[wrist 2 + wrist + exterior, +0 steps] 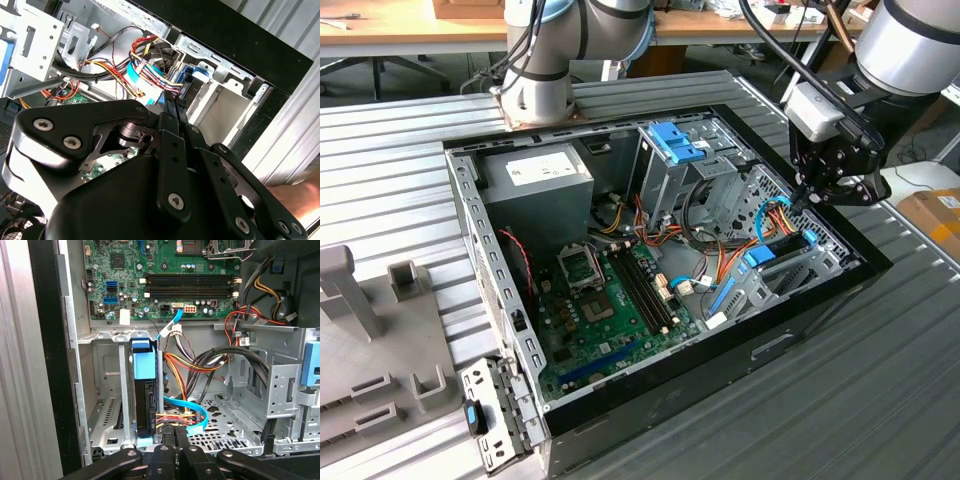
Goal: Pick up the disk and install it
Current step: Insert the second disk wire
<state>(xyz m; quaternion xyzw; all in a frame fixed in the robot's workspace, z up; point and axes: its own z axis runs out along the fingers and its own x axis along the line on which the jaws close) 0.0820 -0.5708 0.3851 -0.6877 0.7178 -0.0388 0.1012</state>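
Ribbed grey metal tabletop [880, 400] spreads under everything I can see, with wooden benches along the far side and a cardboard box [938, 215] off the exterior view's right. On it lies an open computer case [650, 395], side panel off. A grey fixture [375, 340] sits at the exterior view's left, apart from the case.

Inside the case I see a green motherboard [610, 310] on the floor, a power supply [535, 180] in the far-left corner, and an upright cage [675, 175] with a blue latch beside it. Red, yellow and orange wires [695, 255] run across the middle.

I find the disk [145, 395] standing on edge in the drive bay [107, 390] at the case's right side, blue rails at its ends, a blue ribbon cable [192, 412] and wires just beside it.

My gripper [802, 200] hangs just above that bay; its fingers [175, 437] are pressed together, tips close to the disk's end.
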